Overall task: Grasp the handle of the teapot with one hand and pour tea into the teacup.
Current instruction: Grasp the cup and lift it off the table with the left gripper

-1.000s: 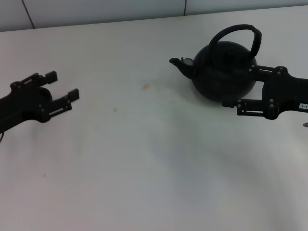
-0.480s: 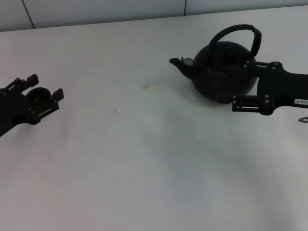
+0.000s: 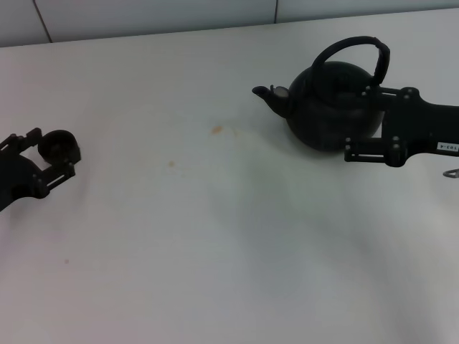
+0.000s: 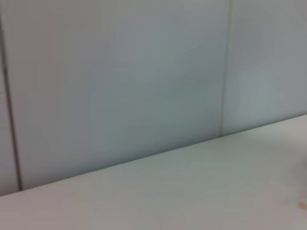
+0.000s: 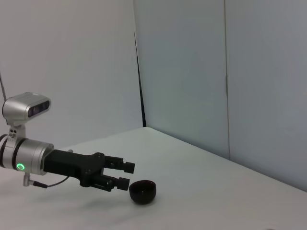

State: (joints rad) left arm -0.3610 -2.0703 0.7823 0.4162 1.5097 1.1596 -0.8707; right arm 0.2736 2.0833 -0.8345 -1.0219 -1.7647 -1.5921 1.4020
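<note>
While our left gripper (image 3: 49, 153) sits at the far left of the white table (image 3: 215, 236), its fingers are spread and the small black teacup (image 3: 58, 144) rests on the table between their tips; the right wrist view shows the cup (image 5: 143, 191) just off those open fingers. Toward the middle we see two small brownish specks (image 3: 216, 130) on the tabletop. At the right stands the matte-black teapot (image 3: 330, 104), spout pointing left, its arched handle (image 3: 355, 51) upright and ungripped. Our right gripper (image 3: 358, 122) is open, fingers flanking the pot's right side.
</note>
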